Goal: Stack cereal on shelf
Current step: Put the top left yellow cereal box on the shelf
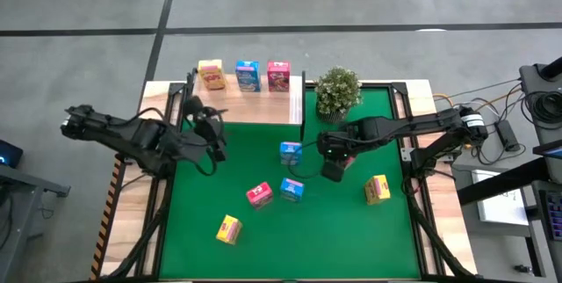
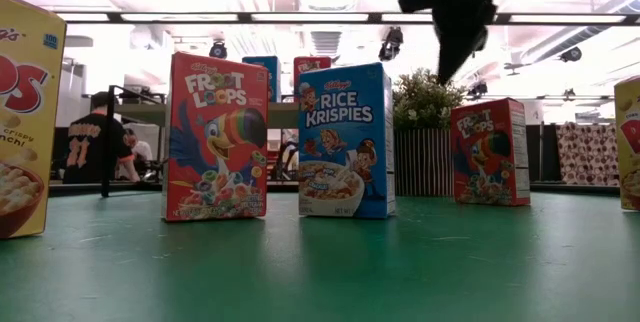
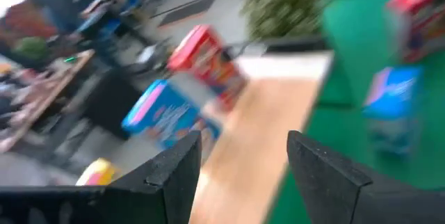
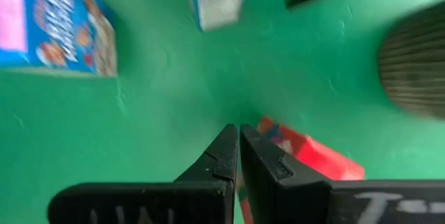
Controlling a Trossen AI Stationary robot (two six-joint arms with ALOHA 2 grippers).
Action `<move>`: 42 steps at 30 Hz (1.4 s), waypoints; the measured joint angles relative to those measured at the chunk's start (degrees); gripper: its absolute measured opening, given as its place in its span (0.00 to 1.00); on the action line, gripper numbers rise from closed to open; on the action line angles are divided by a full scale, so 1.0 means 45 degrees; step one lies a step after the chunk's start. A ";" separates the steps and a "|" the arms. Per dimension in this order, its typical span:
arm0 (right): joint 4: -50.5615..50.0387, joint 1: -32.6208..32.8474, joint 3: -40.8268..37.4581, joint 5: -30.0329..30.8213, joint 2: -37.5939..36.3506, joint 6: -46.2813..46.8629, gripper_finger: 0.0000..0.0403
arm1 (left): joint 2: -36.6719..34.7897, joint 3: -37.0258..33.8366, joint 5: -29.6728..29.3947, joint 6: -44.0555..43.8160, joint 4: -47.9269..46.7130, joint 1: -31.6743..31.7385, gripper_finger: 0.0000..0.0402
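The light-wood shelf stands at the mat's far edge with a yellow, a blue and a pink-red cereal box upright on it. On the green mat stand two blue boxes, a pink-red one and two yellow ones. Another red box stands just beside my right gripper, which is shut, points down and hangs above the mat. My left gripper is open and empty, in front of the shelf's near edge.
A small potted plant stands at the shelf's right end, close to the right arm. Wooden table borders and black frame rails run along both sides of the mat. People show in the room beyond the table.
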 joint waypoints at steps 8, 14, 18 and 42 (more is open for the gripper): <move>-0.0360 0.0000 0.0009 0.0010 0.0000 0.0002 0.02 | -0.1251 -0.1595 0.0078 -0.0010 -0.0562 0.3660 0.31; -0.0328 0.0000 0.0004 0.0013 0.0000 -0.0439 0.02 | -0.1919 -0.2621 0.3589 0.1391 0.0634 0.7936 0.08; -0.0323 0.0000 0.0004 0.0015 0.0000 -0.0493 0.02 | -0.1822 -0.2892 0.7041 0.2740 0.2235 1.0745 0.02; -0.0318 0.0000 -0.0001 0.0019 0.0000 -0.0794 0.02 | -0.0452 -0.2903 0.9073 0.3129 0.2408 1.3548 0.00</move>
